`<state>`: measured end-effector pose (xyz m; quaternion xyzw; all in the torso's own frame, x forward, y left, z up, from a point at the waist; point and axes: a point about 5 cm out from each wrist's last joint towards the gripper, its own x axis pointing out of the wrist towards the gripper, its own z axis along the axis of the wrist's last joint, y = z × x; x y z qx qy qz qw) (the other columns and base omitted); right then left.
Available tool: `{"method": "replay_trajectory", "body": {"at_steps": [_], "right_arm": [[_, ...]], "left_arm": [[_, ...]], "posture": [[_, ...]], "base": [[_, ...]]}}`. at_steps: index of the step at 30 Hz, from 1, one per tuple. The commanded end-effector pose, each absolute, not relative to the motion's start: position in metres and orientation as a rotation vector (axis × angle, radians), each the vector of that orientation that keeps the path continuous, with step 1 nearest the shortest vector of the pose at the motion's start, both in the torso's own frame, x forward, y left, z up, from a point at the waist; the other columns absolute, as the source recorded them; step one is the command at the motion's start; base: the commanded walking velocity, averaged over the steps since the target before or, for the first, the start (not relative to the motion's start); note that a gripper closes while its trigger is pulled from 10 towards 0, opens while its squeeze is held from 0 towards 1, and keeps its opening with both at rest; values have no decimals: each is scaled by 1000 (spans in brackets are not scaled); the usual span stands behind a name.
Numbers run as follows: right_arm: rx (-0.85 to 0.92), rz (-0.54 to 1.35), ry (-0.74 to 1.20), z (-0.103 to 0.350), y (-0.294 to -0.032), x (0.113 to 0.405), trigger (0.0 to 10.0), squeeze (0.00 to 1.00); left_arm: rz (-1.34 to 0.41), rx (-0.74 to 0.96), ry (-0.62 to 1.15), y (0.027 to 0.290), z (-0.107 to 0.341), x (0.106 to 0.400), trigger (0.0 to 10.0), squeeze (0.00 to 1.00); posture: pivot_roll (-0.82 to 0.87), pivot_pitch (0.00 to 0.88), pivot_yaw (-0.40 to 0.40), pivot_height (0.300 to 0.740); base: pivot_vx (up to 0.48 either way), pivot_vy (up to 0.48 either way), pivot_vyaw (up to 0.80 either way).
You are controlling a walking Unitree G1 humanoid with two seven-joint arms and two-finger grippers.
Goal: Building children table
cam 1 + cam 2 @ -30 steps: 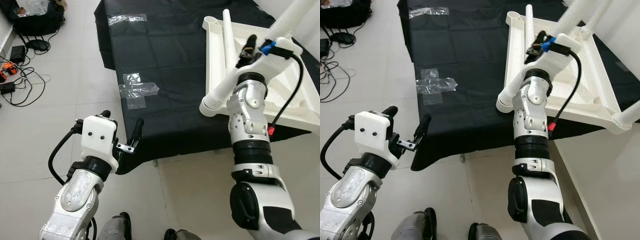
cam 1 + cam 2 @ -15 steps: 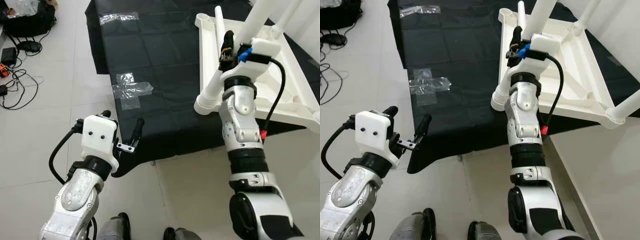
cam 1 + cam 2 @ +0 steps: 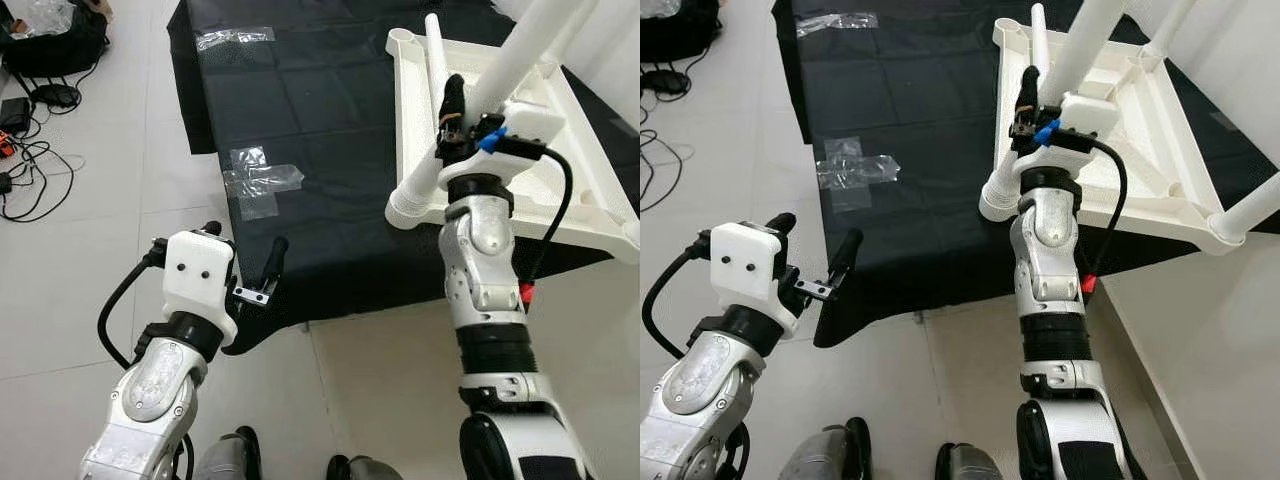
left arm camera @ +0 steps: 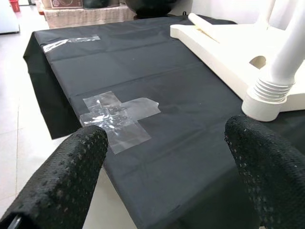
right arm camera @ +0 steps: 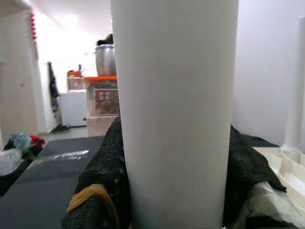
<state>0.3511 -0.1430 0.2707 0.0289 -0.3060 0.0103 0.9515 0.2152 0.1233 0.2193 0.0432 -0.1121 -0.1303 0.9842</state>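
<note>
A: Largest first?
B: Black cloth (image 3: 330, 130) over a raised table, above pale floor tiles; upturned white plastic table top (image 3: 560, 170) on its right side.

A: Right gripper (image 3: 470, 105)?
B: Clamped round a white table leg (image 5: 174, 114), fingers (image 5: 102, 176) pressed to both sides, leg slanting up from the top.

A: Left gripper (image 3: 243, 262)?
B: Wide open, empty, near the cloth's edge. Clear tape (image 4: 116, 117) ahead. No legible writing.

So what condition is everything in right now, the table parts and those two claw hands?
Tabletop: upside down on the black cloth.
Table leg: standing in its corner socket, gripped.
Right gripper: shut on the table leg.
Left gripper: open, holding nothing.
Clear tape: stuck on the cloth.
</note>
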Motion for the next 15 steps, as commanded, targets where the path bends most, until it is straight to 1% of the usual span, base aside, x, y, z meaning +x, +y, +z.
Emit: {"method": "replay_trajectory", "body": {"at_steps": [1,4,5,7,8,9,10,11,12,13,15], "right_arm": [[28,99,-513,247,-130,354,0,0],[-5,124,-471,242,-126,357,0,0],[-34,133,-424,236,-124,360,0,0],[-34,133,-424,236,-124,360,0,0],[-36,135,-361,229,-123,365,0,0],[-36,135,-361,229,-123,365,0,0],[-17,117,-286,224,-125,372,0,0],[-17,117,-286,224,-125,372,0,0],[7,107,-218,220,-126,379,0,0],[7,107,-218,220,-126,379,0,0],[67,81,-154,221,-130,390,0,0]], "left_arm": [[-265,81,-214,123,216,215,10000,0],[-265,81,-214,122,216,215,10000,0],[-264,79,-214,122,216,215,10000,0],[-264,79,-214,122,216,215,10000,0],[-264,79,-214,122,216,215,10000,0],[-264,79,-214,122,216,215,10000,0],[-262,79,-215,122,217,214,10000,0],[-262,79,-215,122,217,214,10000,0],[-261,79,-216,122,217,214,10000,0],[-261,79,-216,122,217,214,10000,0],[-260,78,-217,122,217,214,10000,0]], "posture": [[75,208,-90,740],[74,209,-92,740],[74,208,-92,740],[74,208,-92,740],[74,208,-94,740],[74,208,-94,740],[73,208,-94,740],[73,208,-94,740],[73,209,-97,740],[73,209,-97,740],[72,210,-98,740]], "base": [[0,0,0],[0,0,0],[0,0,0],[0,0,0],[0,0,0],[0,0,0],[0,0,0],[0,0,0],[0,0,0],[0,0,0],[0,0,0]]}}
